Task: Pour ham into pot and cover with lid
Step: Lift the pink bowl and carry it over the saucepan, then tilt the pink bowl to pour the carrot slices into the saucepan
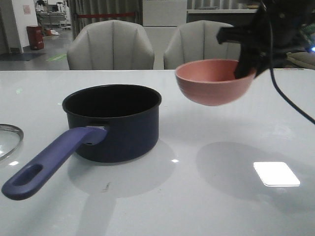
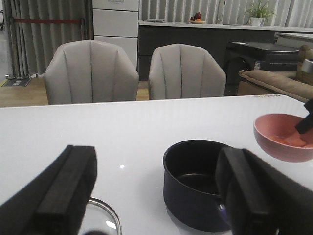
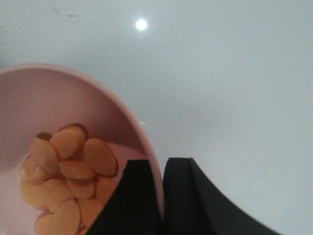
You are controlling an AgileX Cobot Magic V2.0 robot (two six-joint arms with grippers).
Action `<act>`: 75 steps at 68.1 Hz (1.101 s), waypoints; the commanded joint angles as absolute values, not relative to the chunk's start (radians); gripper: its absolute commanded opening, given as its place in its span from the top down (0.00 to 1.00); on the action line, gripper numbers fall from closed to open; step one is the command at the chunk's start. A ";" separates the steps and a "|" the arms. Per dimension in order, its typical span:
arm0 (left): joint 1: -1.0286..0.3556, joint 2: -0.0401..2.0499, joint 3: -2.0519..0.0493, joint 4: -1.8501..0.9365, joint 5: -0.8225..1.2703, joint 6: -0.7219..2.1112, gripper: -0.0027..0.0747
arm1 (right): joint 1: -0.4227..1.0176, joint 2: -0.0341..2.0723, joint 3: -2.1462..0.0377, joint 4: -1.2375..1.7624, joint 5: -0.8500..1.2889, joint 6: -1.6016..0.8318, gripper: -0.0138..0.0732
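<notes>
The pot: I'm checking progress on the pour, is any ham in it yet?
No, the pot shows a bare dark bottom, and the ham lies in the pink bowl.

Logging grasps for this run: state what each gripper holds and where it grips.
The right gripper pinches the pink bowl by its rim, one finger inside, one outside; the bowl hangs above the table with the ham in it. The left gripper is open, holding nothing.

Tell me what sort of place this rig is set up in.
Probably an office lounge or showroom rather than a home kitchen: two grey upholstered chairs behind the white table, a dark counter with a potted plant, and an open hallway with a red bin.
</notes>
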State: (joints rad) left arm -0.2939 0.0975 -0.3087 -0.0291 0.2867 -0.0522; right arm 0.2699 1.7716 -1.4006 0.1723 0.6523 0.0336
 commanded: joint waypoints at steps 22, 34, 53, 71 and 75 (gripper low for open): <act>-0.293 0.108 -0.334 -0.033 0.202 -0.056 0.28 | 0.544 1.861 -1.792 0.000 0.624 0.066 0.69; -0.293 0.108 -0.334 -0.033 0.202 -0.056 0.28 | 0.545 1.823 -1.706 -0.007 0.336 0.138 0.69; -0.293 0.108 -0.334 -0.033 0.202 -0.056 0.28 | 0.545 1.733 -1.327 -0.012 -0.299 0.094 0.69; -0.293 0.108 -0.334 -0.033 0.202 -0.056 0.28 | 0.572 1.749 -1.184 -0.012 -0.599 -0.280 0.69; -0.293 0.108 -0.334 -0.033 0.202 -0.056 0.28 | 0.586 1.762 -1.184 -0.012 -0.626 -0.373 0.69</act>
State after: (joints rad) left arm -0.2939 0.0975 -0.3087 -0.0291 0.2867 -0.0522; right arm 0.5651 1.8016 -1.1592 -0.0071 -0.4520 -0.2023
